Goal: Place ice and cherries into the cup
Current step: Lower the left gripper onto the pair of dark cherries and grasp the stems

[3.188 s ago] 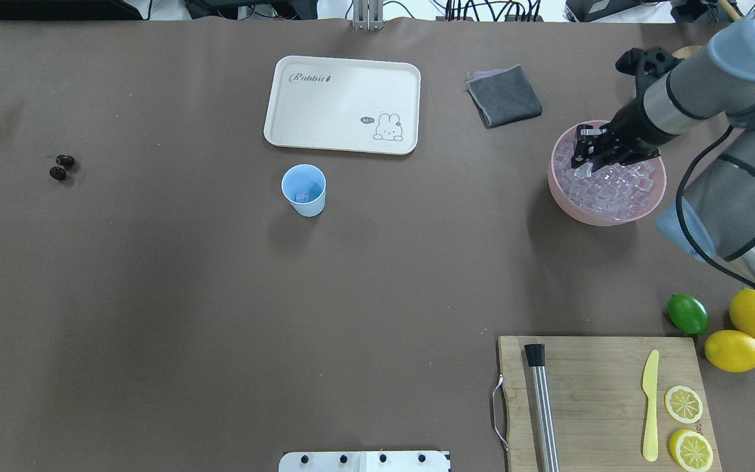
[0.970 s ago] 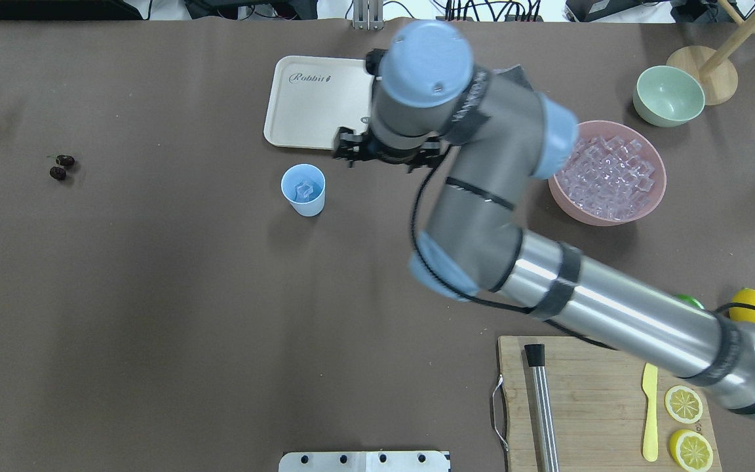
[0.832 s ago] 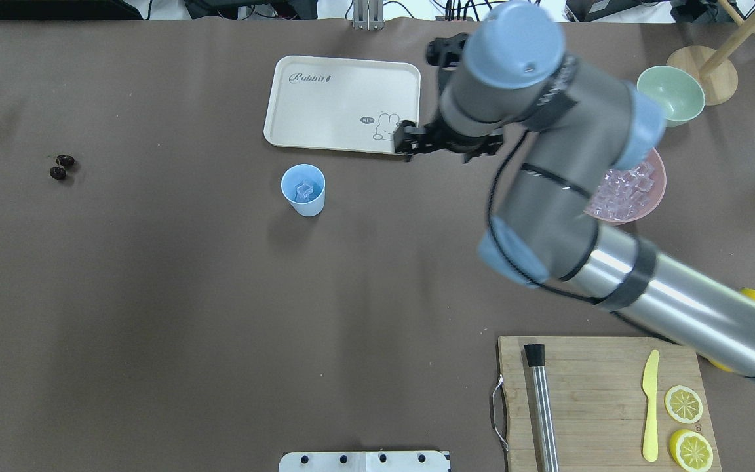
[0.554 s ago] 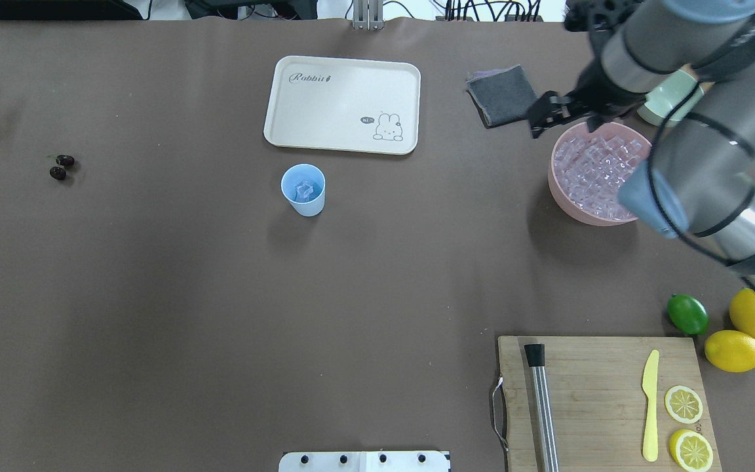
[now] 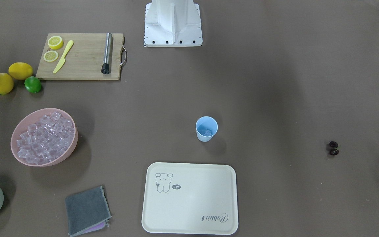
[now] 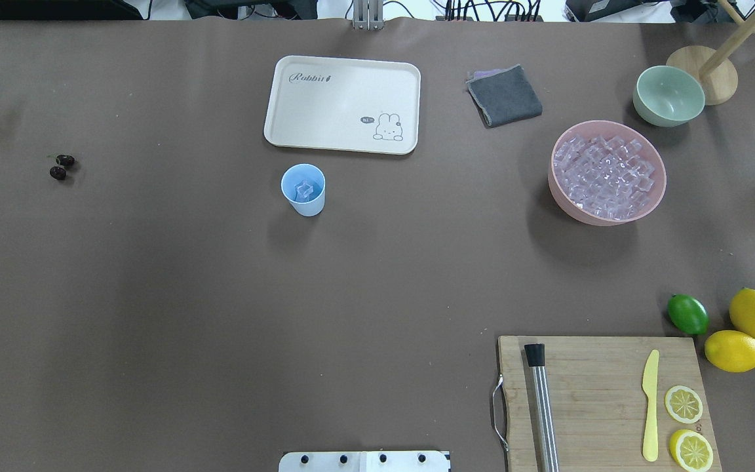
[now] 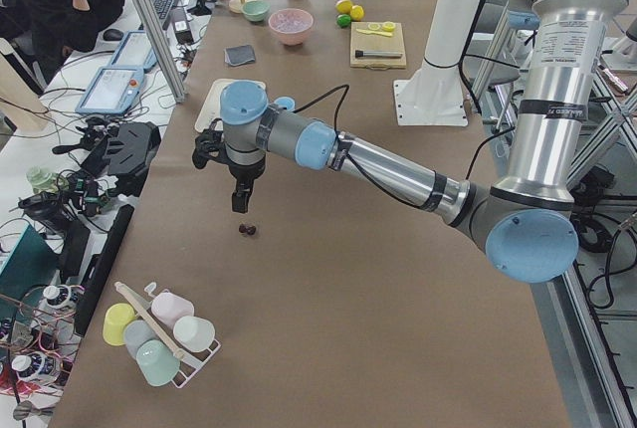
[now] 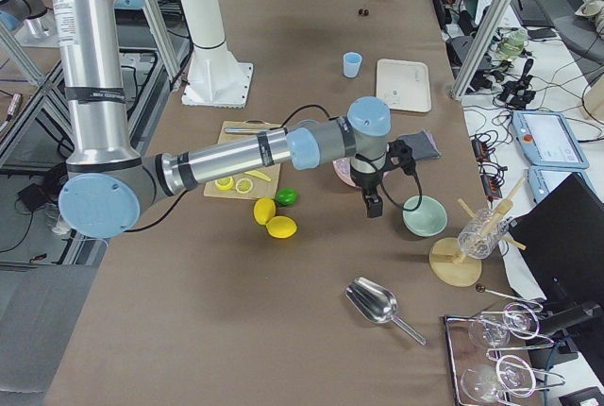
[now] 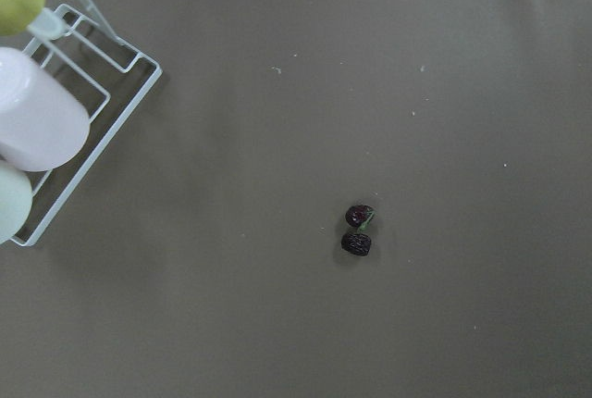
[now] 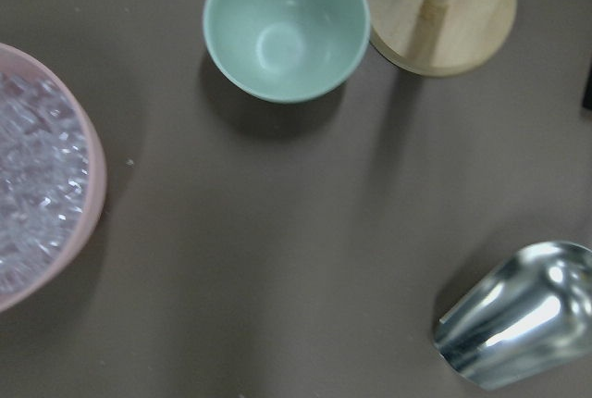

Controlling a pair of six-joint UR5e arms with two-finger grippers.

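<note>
Ice (image 6: 303,191) lies in the light blue cup (image 6: 309,208); the left gripper (image 7: 241,206) hangs above the 2 cherries (image 9: 357,230), probably to grasp them; its fingers' opening cannot be told.

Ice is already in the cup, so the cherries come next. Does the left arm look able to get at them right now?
Likely yes: the left gripper hangs high above the cherries, which lie alone, with nothing between gripper and fruit.
</note>
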